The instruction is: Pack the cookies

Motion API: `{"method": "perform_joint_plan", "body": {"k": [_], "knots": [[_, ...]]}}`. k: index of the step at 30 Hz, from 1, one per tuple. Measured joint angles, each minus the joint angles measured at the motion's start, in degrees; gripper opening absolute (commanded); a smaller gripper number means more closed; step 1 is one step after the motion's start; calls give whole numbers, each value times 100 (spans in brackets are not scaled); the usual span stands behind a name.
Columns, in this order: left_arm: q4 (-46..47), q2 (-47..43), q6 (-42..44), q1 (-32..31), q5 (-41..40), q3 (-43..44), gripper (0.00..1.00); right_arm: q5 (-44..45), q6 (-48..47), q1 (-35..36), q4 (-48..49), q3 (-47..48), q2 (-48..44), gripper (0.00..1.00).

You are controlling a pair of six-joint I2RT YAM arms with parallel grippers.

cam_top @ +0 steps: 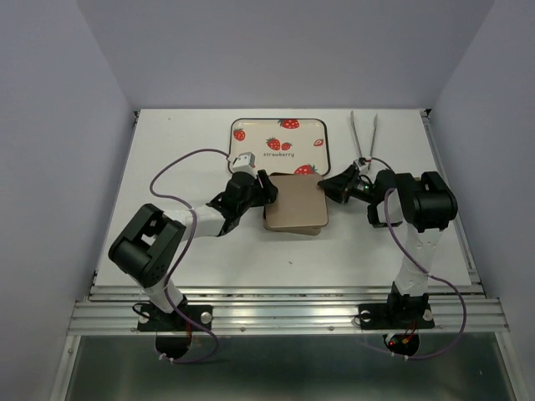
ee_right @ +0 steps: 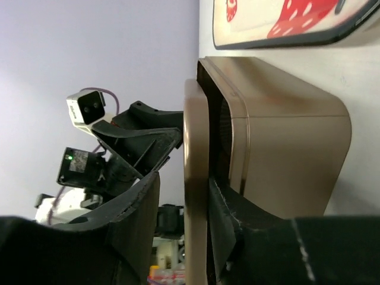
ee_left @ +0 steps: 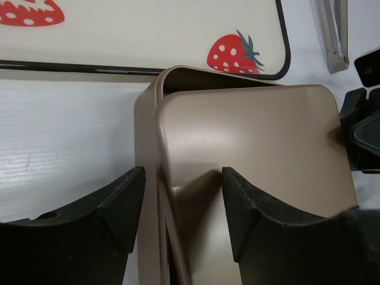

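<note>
A tan metal box (cam_top: 276,224) sits mid-table with its lid (cam_top: 297,205) lying on it, shifted and a little raised. My left gripper (cam_top: 266,188) is open, its jaws straddling the left edge of lid and box (ee_left: 183,178). My right gripper (cam_top: 328,185) is open at the right edge. In the right wrist view its jaws (ee_right: 184,181) straddle the lid's rim (ee_right: 196,166): one finger sits in the gap between lid and box (ee_right: 285,154), the other stands clear of the lid. The cookies are out of view.
A cream tray with printed strawberries (cam_top: 251,150) lies just behind the box. Metal tongs (cam_top: 364,134) lie at the back right. The two grippers face each other across the box.
</note>
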Motion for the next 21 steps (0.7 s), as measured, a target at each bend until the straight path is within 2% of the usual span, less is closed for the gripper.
{"method": "perform_joint_plan", "body": {"k": [5,8,16,21], "knots": [[92,129,-7,0,31,101,63,50,-813,-63,-149,-142,-422,51],[133,129,-7,0,22,109,63,173,-1473,-74,-605,-160,-885,57],[116,129,22,0,-125,122,63,1137,-3147,-76,-2686,-160,-2083,63],[35,129,92,0,-249,144,63,1779,-4004,-72,-4009,-157,-2494,62]]}}
